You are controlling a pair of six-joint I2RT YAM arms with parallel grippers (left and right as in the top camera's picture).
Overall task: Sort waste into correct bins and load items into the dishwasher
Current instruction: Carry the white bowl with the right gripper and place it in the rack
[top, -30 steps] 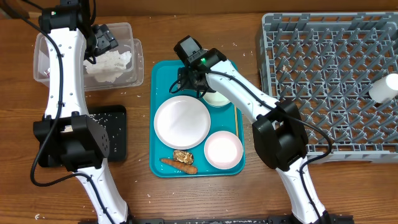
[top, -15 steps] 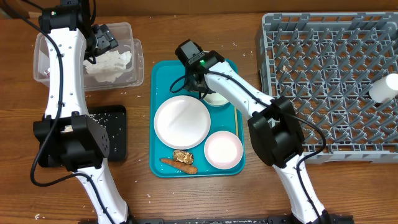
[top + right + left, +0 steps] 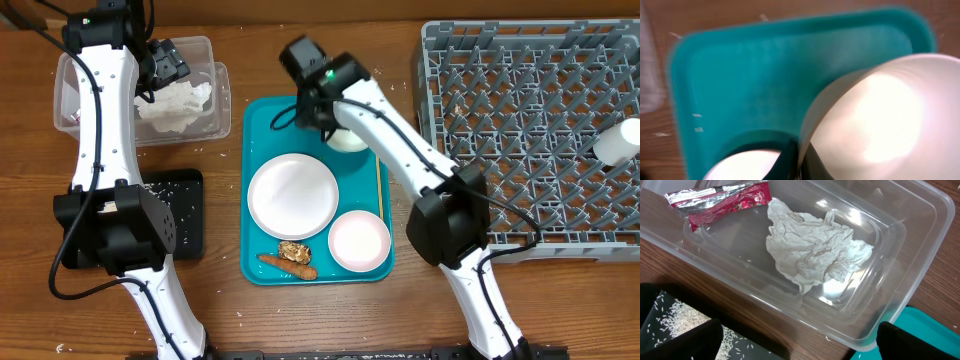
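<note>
My right gripper (image 3: 326, 122) is shut on the rim of a small white bowl (image 3: 350, 140) at the far end of the teal tray (image 3: 262, 120). In the right wrist view the bowl (image 3: 880, 115) fills the right side, its thin rim pinched between the fingers of the gripper (image 3: 801, 167). My left gripper (image 3: 800, 344) hangs open over the clear tub (image 3: 920, 255). The tub holds the crumpled napkin (image 3: 815, 250) and the red wrapper (image 3: 725, 200). A large plate (image 3: 292, 196), a smaller white dish (image 3: 359, 241), a brown food lump (image 3: 293, 250) and a carrot piece (image 3: 287, 265) lie on the tray.
The black tray (image 3: 185, 215), sprinkled with rice grains (image 3: 670, 320), sits near the tub on the left. The grey dish rack (image 3: 530, 130) fills the right side, with a white cup (image 3: 617, 141) lying at its right edge. A few rice grains dot the wooden table.
The right gripper has closed on the bowl's rim and shifted slightly toward the tray's far edge, with the bowl moving along. The left arm has stayed still.
</note>
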